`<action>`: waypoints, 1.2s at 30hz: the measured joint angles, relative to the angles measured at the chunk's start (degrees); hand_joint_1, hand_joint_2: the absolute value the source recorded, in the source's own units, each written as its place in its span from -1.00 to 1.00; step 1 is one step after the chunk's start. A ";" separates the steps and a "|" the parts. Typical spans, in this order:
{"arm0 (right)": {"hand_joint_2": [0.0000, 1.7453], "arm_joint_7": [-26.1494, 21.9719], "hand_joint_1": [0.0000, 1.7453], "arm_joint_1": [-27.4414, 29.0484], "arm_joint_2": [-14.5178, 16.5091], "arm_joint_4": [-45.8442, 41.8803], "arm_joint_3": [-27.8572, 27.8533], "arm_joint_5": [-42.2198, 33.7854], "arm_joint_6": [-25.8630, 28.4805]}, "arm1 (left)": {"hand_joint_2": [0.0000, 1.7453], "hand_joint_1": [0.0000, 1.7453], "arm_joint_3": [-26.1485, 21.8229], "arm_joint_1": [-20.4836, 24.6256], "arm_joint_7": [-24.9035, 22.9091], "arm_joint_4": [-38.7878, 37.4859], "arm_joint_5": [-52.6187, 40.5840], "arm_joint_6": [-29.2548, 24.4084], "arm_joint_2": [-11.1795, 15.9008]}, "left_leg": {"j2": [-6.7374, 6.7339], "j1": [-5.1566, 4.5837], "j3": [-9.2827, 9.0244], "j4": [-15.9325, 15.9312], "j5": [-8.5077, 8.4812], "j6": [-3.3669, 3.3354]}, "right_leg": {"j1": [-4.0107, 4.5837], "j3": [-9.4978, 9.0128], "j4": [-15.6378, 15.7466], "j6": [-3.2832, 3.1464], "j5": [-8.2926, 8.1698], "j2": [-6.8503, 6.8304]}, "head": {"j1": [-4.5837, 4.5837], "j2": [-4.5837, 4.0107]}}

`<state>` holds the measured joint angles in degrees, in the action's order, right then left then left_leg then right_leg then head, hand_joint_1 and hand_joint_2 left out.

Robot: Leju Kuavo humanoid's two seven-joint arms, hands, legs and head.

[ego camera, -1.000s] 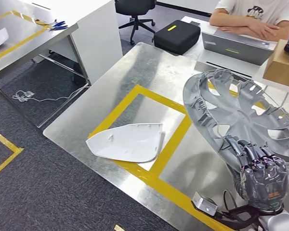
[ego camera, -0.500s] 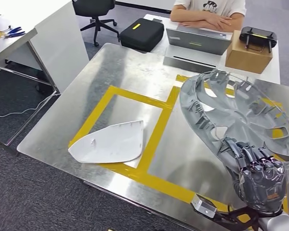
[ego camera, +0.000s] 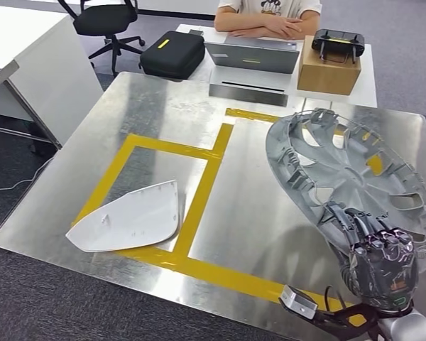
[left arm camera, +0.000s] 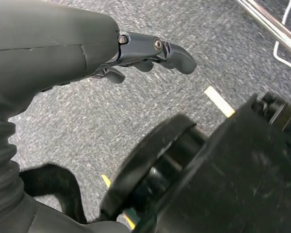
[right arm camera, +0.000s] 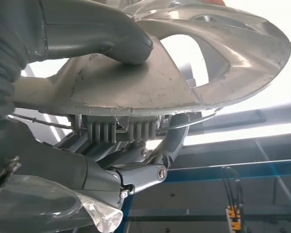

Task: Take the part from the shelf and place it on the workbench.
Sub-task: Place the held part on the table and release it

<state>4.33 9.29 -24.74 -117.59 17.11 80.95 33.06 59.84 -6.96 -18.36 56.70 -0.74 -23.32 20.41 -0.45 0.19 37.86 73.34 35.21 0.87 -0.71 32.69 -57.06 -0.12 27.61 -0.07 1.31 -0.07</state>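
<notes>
Round grey plastic wheel cover [ego camera: 350, 177], ribbed and spoked: gripped at its rim by right hand [ego camera: 380, 266], tilted above brushed-metal counter [ego camera: 243, 220]. Left hand [left arm camera: 100, 53]: empty, fingers extended. Flat white panel [ego camera: 128, 226] on counter.

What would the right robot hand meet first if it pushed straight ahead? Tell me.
Probably nothing solid soon: the right robot hand holds the wheel cover above the metal workbench, pointing toward the cardboard box; depth is unclear.

The person [ego camera: 268, 14] behind the laptop [ego camera: 252, 55] is cut off above the chest.
</notes>
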 joint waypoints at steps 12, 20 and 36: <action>1.00 0.00 1.00 0.05 0.00 0.02 0.19 0.45 0.05 | 1.00 -1.00 0.48 0.03 0.02 0.02 0.89 -0.54 0.36 | 0.86 -0.64 -6.52 -16.19 -7.33 -1.06 | 0.17 0.35 -0.19 0.58 -0.07 1.00 | 0.12 0.00; 1.00 0.04 1.00 0.06 0.00 0.02 0.20 0.44 0.01 | 1.00 -1.00 1.02 0.11 0.02 0.02 1.05 -0.60 0.38 | 0.84 -0.83 -6.50 -16.13 -7.29 -1.54 | -0.01 0.32 0.00 1.06 -0.21 1.01 | 0.10 0.00; 1.00 0.15 1.00 0.01 0.00 0.04 0.29 -0.76 -1.20 | 1.00 -1.00 1.22 0.19 0.03 0.02 2.11 -1.15 0.42 | 0.84 -0.68 -6.51 -16.13 -7.31 -1.56 | 0.08 0.34 -0.04 1.06 -0.21 1.01 | 0.09 0.00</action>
<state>4.48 9.30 -24.74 -117.55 17.40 80.19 31.86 61.06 -6.77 -18.33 56.72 1.37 -24.47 20.83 0.39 -0.49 31.36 57.21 27.90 -0.68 -0.63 33.03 -57.10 0.93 27.40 0.95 1.40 -0.07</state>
